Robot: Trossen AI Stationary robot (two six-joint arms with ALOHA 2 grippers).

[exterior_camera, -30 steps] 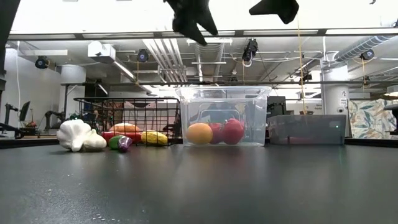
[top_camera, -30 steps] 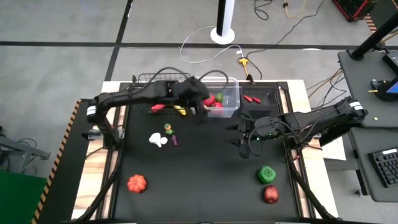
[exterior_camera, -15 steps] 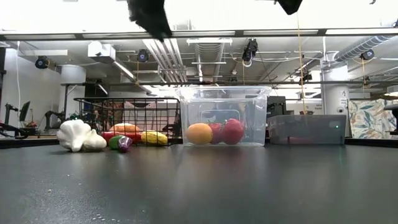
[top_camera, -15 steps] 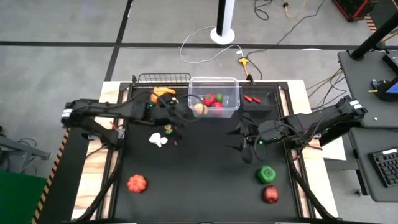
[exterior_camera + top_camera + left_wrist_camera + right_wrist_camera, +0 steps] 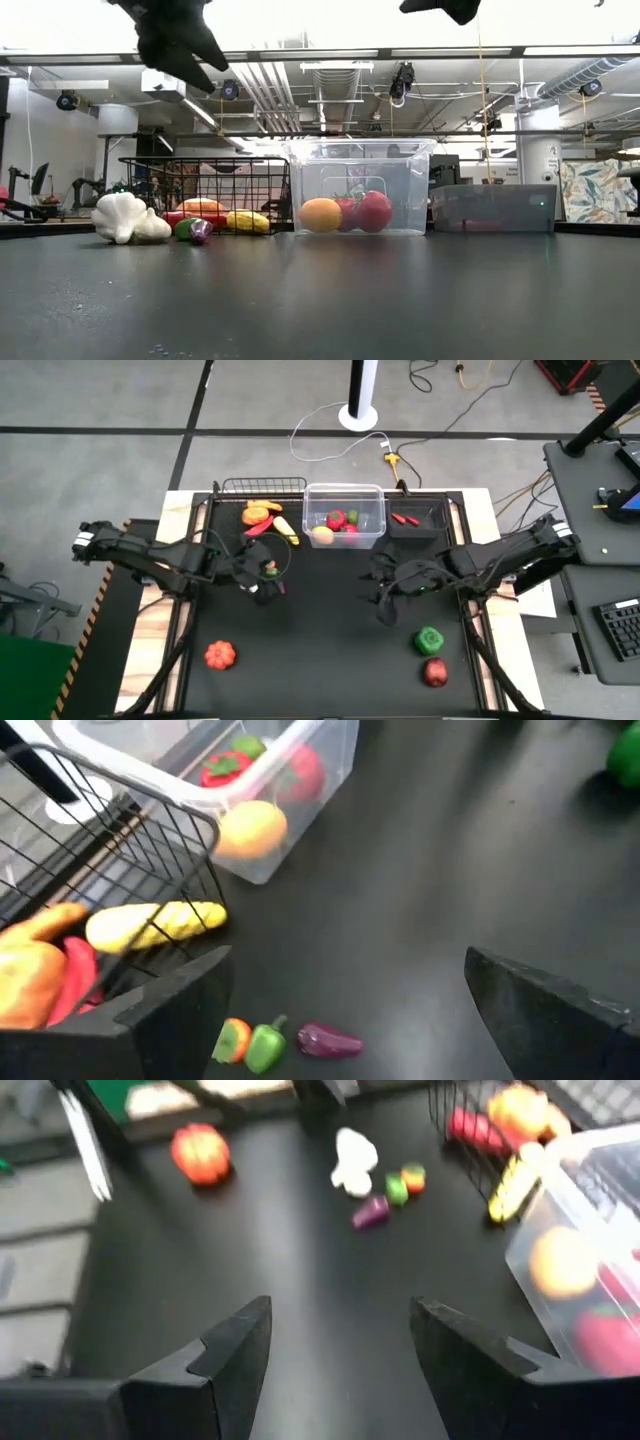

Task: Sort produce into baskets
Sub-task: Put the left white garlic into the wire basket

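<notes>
Left gripper [image 5: 262, 578]: wide open, empty, above garlic [image 5: 252, 586].
Advice: descend straight, straddling garlic; small pieces [image 5: 265, 1042] lay just beside.

Two dark, slender jointed arms, each with pale bands near its outer end in the overhead view. The left claw [image 5: 262, 575] and right claw [image 5: 385, 600] are matte black. Up close, the left claw's fingers [image 5: 545, 1010] are broad, flat-faced wedges with angular edges; the right claw's fingers [image 5: 230, 1355] are similar blocky slabs with stepped tops. Black cables loop beside both arms.
</notes>
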